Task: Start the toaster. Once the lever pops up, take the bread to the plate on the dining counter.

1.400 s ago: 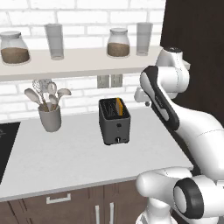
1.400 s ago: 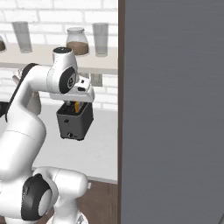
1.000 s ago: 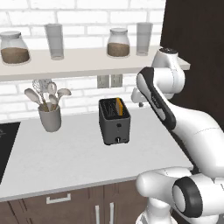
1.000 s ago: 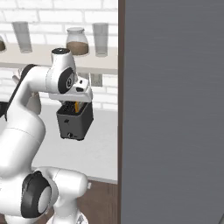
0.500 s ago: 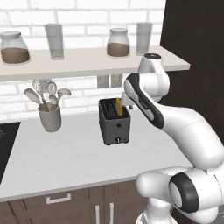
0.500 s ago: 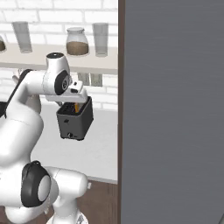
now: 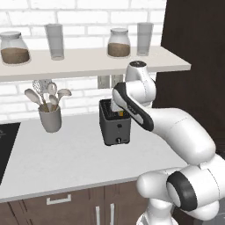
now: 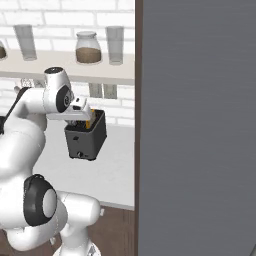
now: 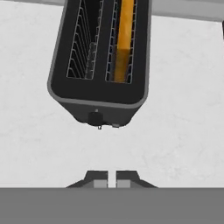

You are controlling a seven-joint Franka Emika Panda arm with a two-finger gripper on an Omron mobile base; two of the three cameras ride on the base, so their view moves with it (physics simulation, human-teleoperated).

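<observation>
Facing unlabelled toaster, bread inside

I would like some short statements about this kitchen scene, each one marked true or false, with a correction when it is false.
1. The bread stands in one slot of the toaster, and the other slot is empty. True.
2. The fingers are wide open around the bread. False: in the hand view they are nearly together and hold nothing, above the counter in front of the toaster.
3. A grey cup with utensils stands on the counter. True.
4. The toaster lies on its side. False: it stands upright.
5. The shelf above the counter carries two jars and two glasses. True.
</observation>
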